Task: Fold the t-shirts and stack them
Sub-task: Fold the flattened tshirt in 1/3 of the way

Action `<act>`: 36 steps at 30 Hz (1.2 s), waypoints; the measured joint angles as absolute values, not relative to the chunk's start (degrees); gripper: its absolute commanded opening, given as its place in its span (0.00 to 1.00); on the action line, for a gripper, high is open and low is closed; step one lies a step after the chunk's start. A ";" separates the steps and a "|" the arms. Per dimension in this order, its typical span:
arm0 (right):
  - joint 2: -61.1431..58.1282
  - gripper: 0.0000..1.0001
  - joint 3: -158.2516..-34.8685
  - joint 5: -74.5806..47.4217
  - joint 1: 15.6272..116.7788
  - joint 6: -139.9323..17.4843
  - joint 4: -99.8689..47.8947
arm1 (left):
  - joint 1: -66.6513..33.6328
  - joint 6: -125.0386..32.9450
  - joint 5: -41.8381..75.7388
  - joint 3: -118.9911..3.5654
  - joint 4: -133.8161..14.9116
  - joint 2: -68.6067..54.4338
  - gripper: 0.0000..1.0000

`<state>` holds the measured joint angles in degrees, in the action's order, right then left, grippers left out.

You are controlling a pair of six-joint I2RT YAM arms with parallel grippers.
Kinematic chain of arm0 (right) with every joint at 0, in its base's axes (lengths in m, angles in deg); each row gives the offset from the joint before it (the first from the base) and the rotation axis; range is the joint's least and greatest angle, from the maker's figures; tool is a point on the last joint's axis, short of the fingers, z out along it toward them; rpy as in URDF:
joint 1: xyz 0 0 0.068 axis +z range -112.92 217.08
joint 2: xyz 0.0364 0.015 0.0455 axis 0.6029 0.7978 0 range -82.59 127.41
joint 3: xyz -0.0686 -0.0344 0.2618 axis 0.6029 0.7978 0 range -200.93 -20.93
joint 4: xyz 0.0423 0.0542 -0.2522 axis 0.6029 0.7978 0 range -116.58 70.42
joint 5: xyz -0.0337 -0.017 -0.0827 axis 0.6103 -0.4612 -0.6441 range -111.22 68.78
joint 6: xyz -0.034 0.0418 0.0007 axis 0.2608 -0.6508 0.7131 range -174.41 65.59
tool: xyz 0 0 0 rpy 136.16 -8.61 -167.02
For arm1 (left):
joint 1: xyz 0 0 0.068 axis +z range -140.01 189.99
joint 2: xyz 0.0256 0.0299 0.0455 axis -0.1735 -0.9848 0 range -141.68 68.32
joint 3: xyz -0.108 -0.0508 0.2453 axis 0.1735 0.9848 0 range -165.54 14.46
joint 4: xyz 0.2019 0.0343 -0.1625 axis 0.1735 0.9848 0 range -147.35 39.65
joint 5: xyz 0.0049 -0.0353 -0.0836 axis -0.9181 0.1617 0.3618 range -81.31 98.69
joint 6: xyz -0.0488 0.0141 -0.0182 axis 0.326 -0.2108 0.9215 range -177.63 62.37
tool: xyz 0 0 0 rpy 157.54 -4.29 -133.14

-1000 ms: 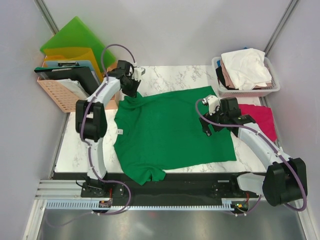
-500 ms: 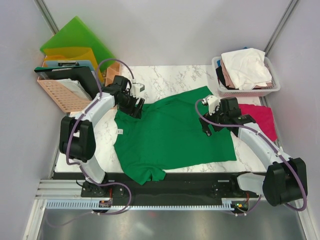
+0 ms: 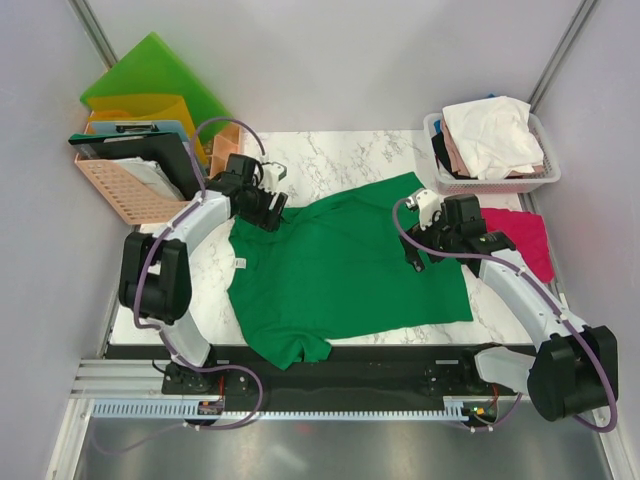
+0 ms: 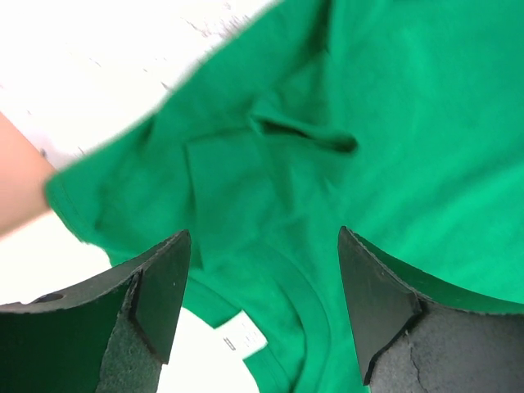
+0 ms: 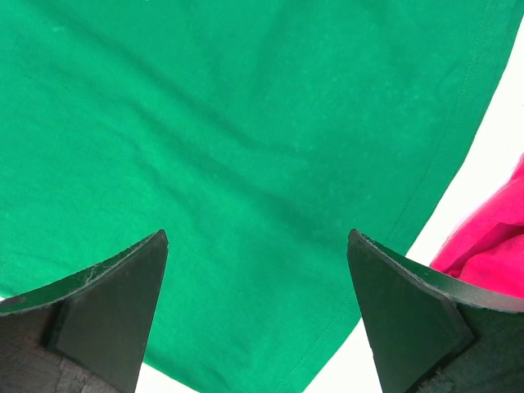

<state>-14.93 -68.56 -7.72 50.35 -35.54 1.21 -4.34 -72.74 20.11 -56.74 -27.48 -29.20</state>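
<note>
The marble surface (image 3: 345, 150) is carrying everything. The deep green t-shirt (image 3: 345, 265) is lying spread across its middle, with the collar toward the left, the hem toward the right, one short sleeve pointing at the far edge and the other reaching the near edge. At the far left corner an orange crate (image 3: 115, 185) is standing, holding folders and a bright green sheet. At the far right corner a white basket (image 3: 545, 180) is holding a heap of white, pale pink and dark cloth (image 3: 490, 135). Just in front of that basket the magenta-red t-shirt (image 3: 525, 240) is lying bunched beside the green one's hem (the right wrist view shows a strip of bare surface between the two). The left hand (image 4: 262, 246) is hanging over the green shirt's collar end, its fingers standing spread with nothing between them, and the cloth beneath it is rumpling into a small raised fold. The right hand (image 5: 258, 237) is hanging over the hem end of the same shirt, its fingers likewise spread wide and pinching nothing; whether either hand is touching the cloth I cannot tell. A small white label (image 4: 244, 336) is showing at the collar, just under the left hand.
</note>
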 measured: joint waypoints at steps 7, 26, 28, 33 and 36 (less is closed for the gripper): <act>-14.93 0.98 -68.30 -7.72 50.35 -35.49 1.23 | -4.34 -72.43 19.32 -64.79 -28.71 -37.13 0.79; -14.12 0.98 -68.21 -8.16 50.35 -35.03 1.25 | -4.23 -71.39 24.35 -77.46 -23.18 -48.28 0.68; -14.12 0.98 -68.21 -8.18 50.35 -35.03 1.23 | -4.23 -71.21 25.03 -73.66 -22.83 -47.73 0.68; -14.14 0.98 -68.21 -8.01 50.35 -35.06 1.23 | -4.23 -71.36 25.16 -66.12 -22.37 -45.68 0.49; -14.14 0.98 -68.21 -8.03 50.35 -35.06 1.23 | -4.23 -71.41 24.83 -63.45 -22.48 -42.99 0.10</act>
